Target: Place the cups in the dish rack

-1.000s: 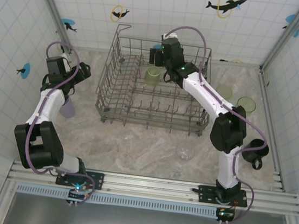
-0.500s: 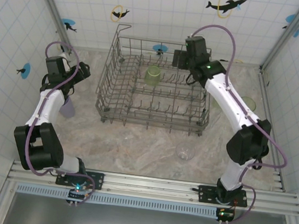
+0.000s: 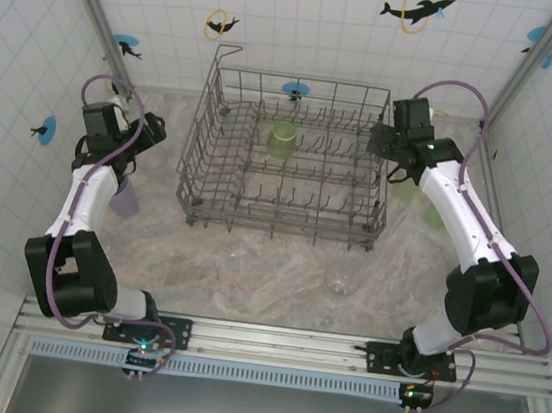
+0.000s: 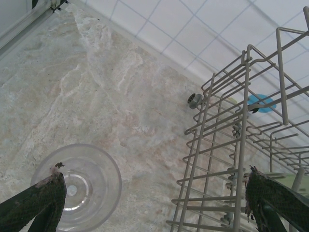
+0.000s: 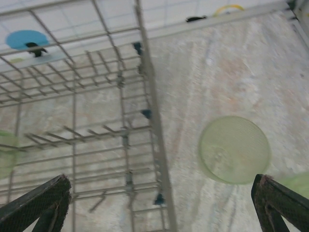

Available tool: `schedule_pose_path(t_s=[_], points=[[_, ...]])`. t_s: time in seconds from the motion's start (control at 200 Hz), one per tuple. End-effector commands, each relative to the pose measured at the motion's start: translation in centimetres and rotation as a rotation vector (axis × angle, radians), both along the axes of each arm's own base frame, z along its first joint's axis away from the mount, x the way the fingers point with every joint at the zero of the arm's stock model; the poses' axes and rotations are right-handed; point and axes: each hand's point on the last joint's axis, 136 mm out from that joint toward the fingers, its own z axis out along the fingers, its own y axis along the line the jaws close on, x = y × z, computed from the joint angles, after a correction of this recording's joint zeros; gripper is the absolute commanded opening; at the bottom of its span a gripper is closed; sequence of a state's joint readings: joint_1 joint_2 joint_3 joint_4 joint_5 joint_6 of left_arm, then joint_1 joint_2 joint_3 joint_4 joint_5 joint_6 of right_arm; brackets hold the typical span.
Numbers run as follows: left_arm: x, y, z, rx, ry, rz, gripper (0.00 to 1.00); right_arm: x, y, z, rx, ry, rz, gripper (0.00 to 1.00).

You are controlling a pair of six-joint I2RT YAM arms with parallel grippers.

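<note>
Surface (image 3: pixel 279 267): marbled beige, tiled walls on three sides.

Dish rack (image 3: pixel 273 228): grey wire basket, centred toward the far wall, raised loop at its far-left corner. It is also in the left wrist view (image 4: pixel 241 145) and the right wrist view (image 5: pixel 145 96).

Left arm (image 3: pixel 81 193): reaches along the left side. The left pincer (image 3: pixel 154 131) sits just beside the rack's left wall. Its fingers are spread wide with nothing between them (image 4: pixel 154 176).

Right arm (image 3: pixel 466 220): stretches up the right side. The right pincer (image 3: pixel 377 138) is at the rack's far-right corner. Its jaws are wide apart and empty (image 5: pixel 161 179).

Cups:
- One light-green tumbler (image 3: pixel 282 137) stands inside the rack, far middle section.
- The lavender tumbler (image 3: pixel 124 196) is on the surface left of the rack, beside the left arm.
- A clear glass (image 3: pixel 342 278) is on the surface in front of the rack's near-right corner.
- A second green tumbler (image 5: pixel 234 150) is on the surface just right of the rack, seen from above.
- A translucent cup (image 4: pixel 79 186) lies near the left fingertip; its colour is uncertain.
</note>
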State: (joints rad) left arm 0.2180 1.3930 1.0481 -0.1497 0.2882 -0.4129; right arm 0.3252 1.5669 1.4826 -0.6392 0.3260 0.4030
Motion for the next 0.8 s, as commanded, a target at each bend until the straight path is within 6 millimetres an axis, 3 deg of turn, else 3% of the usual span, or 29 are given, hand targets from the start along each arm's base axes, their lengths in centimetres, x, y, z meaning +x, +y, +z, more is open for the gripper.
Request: schedule_pose_path(t_s=[0.0,0.335,0.52,0.796], points=[[0.2,-0.2,1.6,-0.033,-0.029,-0.008,0.97,-1.5,-1.9,-0.3,0.015,0.017,-0.033,0.99],[-0.3,-0.7,3.2,-0.05,-0.068,-0.02,0.97,-1.8,-8.6,-2.1,-0.139,0.089,-0.105,1.0],[-0.6,-0.9,3.7,-0.057,-0.091,-0.021,0.97,-2.7,-9.8,-3.3,-0.153,0.159,-0.107,0.98],[-0.5,-0.8,3.5,-0.064,-0.088,-0.013,0.97,-3.6,-11.3,-5.9,-0.147,0.238,-0.106,0.87]])
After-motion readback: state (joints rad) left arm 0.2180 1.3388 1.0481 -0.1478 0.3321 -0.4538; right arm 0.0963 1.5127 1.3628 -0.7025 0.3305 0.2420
